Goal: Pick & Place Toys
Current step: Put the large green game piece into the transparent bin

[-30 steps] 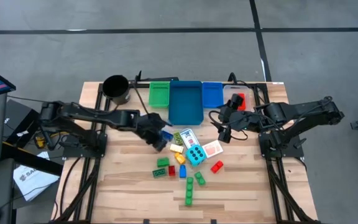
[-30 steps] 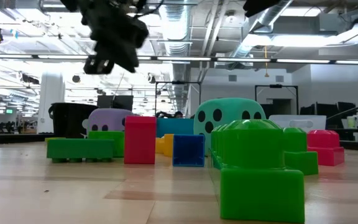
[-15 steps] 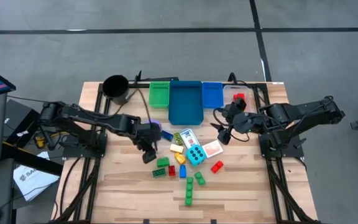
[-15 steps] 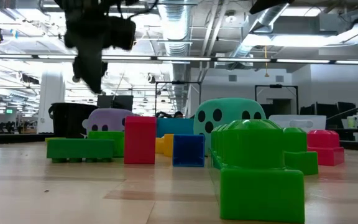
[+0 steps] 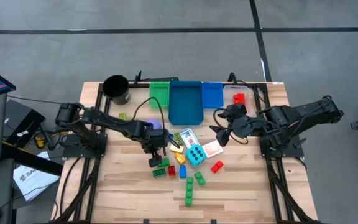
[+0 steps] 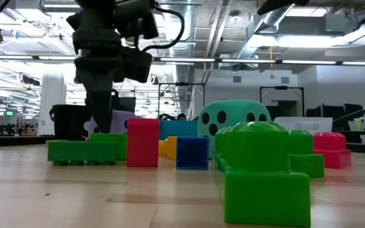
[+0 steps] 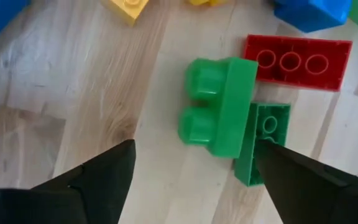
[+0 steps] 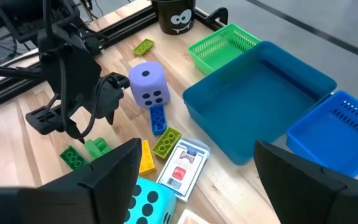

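Left gripper (image 7: 194, 165), fingers spread open, hangs right over the green brick (image 7: 219, 106) at frame centre, its long axis running top to bottom between the fingers; right gripper (image 5: 221, 132), also open, waits farther right.

A black cup (image 5: 116, 89) stands at the far left corner of the wooden table (image 5: 123, 193). Beside it along the far edge sit a green bin (image 5: 159, 94), a large blue bin (image 5: 185, 102), a smaller blue bin (image 5: 212, 94) and a clear bin (image 5: 238, 94).
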Motion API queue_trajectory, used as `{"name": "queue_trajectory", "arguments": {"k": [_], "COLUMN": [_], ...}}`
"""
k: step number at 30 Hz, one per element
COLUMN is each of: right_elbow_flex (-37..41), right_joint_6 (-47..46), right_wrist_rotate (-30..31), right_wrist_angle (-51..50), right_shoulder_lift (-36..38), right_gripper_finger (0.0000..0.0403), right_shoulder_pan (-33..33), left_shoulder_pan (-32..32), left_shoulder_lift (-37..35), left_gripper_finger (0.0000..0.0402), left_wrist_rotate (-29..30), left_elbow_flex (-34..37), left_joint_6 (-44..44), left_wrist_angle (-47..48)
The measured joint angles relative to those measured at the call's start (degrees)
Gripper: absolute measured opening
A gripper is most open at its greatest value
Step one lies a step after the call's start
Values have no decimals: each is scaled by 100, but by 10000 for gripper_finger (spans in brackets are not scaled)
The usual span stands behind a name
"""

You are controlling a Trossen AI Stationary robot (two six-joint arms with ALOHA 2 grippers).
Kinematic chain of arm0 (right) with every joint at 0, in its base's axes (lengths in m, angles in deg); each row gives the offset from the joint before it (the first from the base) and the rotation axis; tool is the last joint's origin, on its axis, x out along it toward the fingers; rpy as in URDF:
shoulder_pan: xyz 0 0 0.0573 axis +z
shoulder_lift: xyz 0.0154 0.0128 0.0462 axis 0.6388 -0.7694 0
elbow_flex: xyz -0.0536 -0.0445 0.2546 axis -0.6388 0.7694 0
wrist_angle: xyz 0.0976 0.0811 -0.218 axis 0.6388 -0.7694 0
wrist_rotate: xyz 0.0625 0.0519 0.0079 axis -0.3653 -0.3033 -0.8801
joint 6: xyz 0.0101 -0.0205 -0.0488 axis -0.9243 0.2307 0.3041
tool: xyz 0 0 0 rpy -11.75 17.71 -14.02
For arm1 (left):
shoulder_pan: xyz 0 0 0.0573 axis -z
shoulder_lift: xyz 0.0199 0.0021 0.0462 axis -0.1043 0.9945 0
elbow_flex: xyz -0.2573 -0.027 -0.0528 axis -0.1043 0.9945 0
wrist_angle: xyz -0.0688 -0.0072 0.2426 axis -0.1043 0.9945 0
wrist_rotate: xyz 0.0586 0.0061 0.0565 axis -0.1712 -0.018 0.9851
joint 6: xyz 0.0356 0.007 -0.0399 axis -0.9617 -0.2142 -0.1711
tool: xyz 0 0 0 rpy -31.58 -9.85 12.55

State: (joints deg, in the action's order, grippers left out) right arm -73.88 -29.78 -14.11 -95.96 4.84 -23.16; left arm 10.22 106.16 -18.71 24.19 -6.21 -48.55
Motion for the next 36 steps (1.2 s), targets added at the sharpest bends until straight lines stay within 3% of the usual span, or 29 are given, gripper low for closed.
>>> {"name": "queue_trajectory", "arguments": {"k": [12, 25, 29, 36], "right_elbow_flex": [0, 0, 0, 0], "right_joint_6": [-2, -23, -61, -61], "right_wrist_rotate": [17, 0, -4, -4], "right_wrist_angle": [-10, -67, -67, -67], "right_shoulder_lift": [2, 2, 2, 2], "right_gripper_finger": [305, 305, 305, 305], "right_shoulder_pan": [-15, -15, -15, -11], "left_shoulder_pan": [312, 435, 433, 345], "left_shoulder_lift": [273, 850, 859, 870], "left_gripper_finger": [324, 319, 282, 172], "left_wrist_rotate": [45, 69, 88, 129], "left_elbow_flex": [-2, -24, -13, -4], "left_joint_6": [38, 176, 177, 128], "left_wrist_angle": [-846, -1000, -1010, -1026]}}
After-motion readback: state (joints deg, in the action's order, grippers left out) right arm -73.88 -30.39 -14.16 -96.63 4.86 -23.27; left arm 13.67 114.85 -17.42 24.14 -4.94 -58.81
